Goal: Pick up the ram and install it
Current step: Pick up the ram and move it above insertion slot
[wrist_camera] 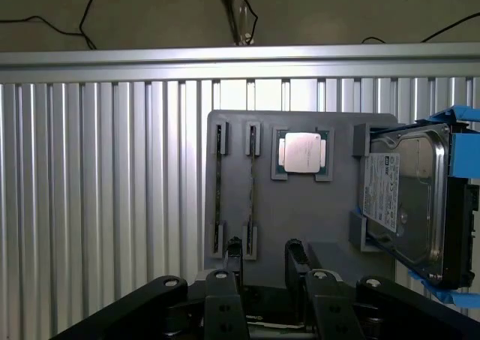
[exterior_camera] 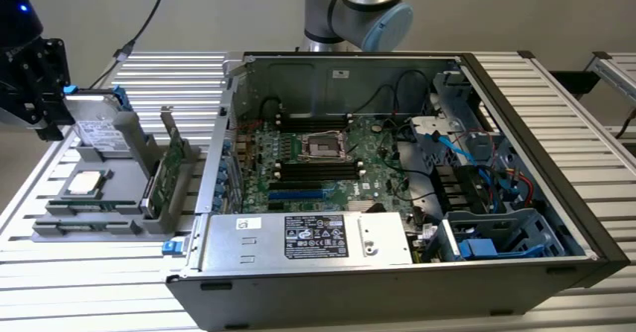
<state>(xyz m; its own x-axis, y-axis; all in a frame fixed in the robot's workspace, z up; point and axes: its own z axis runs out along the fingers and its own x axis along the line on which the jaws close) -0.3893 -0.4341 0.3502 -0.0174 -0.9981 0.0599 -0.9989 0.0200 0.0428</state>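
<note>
Wrist view: the ram (wrist_camera: 250, 197) is seen edge-on, a thin dark sliver standing between end clips of a grey tray (wrist_camera: 300, 220); a second stick (wrist_camera: 218, 190) stands parallel just beside it; a silver processor (wrist_camera: 302, 154) and a hard drive (wrist_camera: 405, 205) sit further along the tray; the claw (wrist_camera: 264, 257) hangs near the ram's end, fingers apart, gripping nothing. Exterior view: adds the open computer case (exterior_camera: 377, 302) with its motherboard (exterior_camera: 318, 168); the tray lies on the ribbed table (exterior_camera: 100, 272) at the exterior view's left of the case; an expansion card (exterior_camera: 175, 161) stands upright in it.
</note>
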